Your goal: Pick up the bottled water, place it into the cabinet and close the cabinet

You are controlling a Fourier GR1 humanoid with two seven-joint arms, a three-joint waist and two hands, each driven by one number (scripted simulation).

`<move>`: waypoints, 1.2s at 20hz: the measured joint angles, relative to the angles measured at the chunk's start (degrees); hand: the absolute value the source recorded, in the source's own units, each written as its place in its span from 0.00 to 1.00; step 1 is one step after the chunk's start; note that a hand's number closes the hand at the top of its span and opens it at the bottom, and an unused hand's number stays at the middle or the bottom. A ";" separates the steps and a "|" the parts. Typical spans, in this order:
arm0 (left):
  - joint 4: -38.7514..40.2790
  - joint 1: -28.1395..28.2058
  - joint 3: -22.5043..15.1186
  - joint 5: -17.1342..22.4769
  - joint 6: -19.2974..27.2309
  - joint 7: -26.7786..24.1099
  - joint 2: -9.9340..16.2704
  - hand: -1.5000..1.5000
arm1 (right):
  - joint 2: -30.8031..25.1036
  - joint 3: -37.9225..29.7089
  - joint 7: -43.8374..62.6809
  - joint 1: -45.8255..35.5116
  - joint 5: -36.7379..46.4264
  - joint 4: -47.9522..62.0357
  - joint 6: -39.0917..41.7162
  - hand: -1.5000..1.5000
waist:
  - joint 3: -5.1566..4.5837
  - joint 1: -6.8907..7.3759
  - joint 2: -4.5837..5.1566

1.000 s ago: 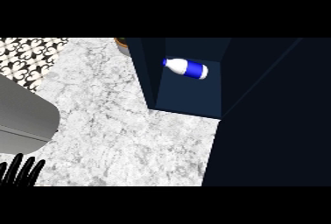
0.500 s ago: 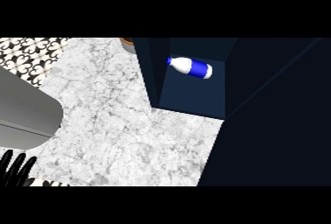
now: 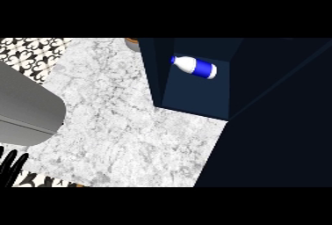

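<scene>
Cabinet point(image 3: 194, 94) open over the marble surface point(image 3: 130, 127), dark door point(image 3: 279, 132) swung out at right; bottled water point(image 3: 193, 67) lying on its side inside. Left hand point(image 3: 12, 167) at lower left edge, fingers straight and apart, holding nothing; right hand out of view. Judged remaining: closing the door, pushing flat against its outer face.

Only slim, matt black fingers of the left hand point(image 3: 11, 167) visible, tapering to rounded tips, without any markings.
</scene>
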 measured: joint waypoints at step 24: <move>1.19 1.75 3.79 4.28 -3.36 2.29 1.45 0.00 | 21.69 -21.13 14.57 -41.96 -8.77 44.67 -17.09 1.00 | 0.88 -2.91 -1.04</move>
